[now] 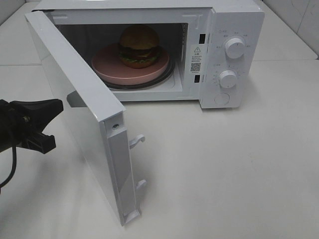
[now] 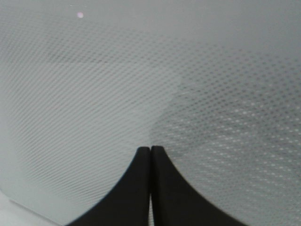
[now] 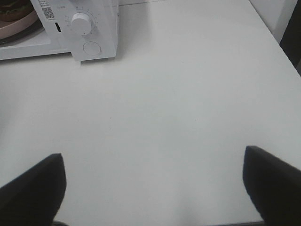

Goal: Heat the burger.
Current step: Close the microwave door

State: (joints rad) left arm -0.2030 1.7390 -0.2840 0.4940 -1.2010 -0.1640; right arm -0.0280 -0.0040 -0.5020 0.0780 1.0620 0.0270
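Observation:
The burger (image 1: 139, 46) sits on a pink plate (image 1: 104, 69) inside the white microwave (image 1: 234, 20), whose door (image 1: 79, 109) stands wide open toward the front left. My left gripper (image 1: 59, 105) is shut and empty, its tips close against the outer face of the door. In the left wrist view the closed fingertips (image 2: 150, 151) point at the door's dotted window mesh (image 2: 117, 84). My right gripper (image 3: 153, 181) is open over bare table, right of and in front of the microwave; the exterior high view does not show it. The plate's edge (image 3: 19, 26) shows in the right wrist view.
Two white knobs (image 1: 234, 47) (image 1: 227, 79) and a round button (image 1: 222, 98) are on the microwave's right panel. The lower knob (image 3: 81, 22) and button (image 3: 91, 47) also appear in the right wrist view. Door latch hooks (image 1: 137, 142) stick out from the door's edge. White table (image 1: 224, 169) surrounds everything.

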